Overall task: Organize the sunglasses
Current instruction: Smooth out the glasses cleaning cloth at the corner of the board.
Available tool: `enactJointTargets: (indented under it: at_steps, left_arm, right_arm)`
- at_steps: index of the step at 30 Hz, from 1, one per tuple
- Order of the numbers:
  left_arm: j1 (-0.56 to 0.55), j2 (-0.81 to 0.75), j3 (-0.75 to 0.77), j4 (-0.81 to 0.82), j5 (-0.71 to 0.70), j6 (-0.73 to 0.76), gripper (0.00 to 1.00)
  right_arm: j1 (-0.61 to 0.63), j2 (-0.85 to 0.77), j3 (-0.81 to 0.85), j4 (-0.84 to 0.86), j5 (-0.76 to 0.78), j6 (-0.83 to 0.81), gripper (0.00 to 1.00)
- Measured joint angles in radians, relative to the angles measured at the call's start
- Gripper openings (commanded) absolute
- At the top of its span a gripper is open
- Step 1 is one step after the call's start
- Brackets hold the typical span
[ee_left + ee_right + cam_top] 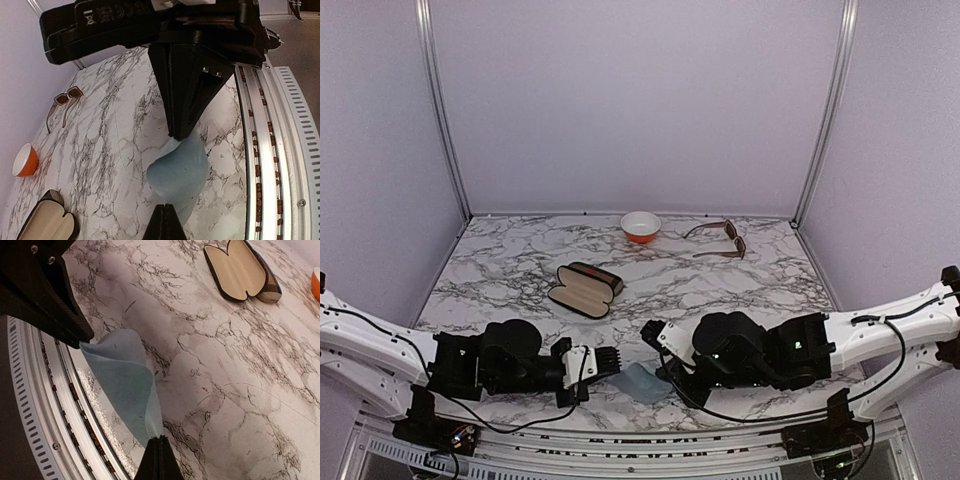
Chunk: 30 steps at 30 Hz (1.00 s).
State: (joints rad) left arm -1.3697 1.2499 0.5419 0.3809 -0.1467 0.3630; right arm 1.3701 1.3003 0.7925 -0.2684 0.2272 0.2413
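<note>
No legible text so far. In the left wrist view I am seeing small pale printed symbols and a short line of lettering on the black housing (100, 20) at the top of the frame. I am finding them too blurred to read.

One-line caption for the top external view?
Left gripper and right gripper pinch a light blue cloth near the front edge; brown thick-framed sunglasses lie untouched at far right.
</note>
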Motion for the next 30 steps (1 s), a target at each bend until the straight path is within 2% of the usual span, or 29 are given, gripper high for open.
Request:
enactJointTargets:
  at_steps: [6, 15, 30]
  left_arm:
    - [0.000, -0.080, 0.060, -0.106, 0.008, -0.009, 0.00]
    - [-0.024, -0.094, 0.117, -0.245, 0.008, -0.039, 0.00]
    - [-0.069, -0.112, 0.185, -0.393, 0.068, -0.235, 0.00]
  right_arm:
    - [0.000, -0.060, 0.013, -0.007, -0.051, -0.014, 0.00]
    - [0.000, -0.099, 0.031, -0.037, -0.132, -0.024, 0.00]
    - [0.000, -0.136, 0.032, -0.048, -0.270, 0.022, 0.00]
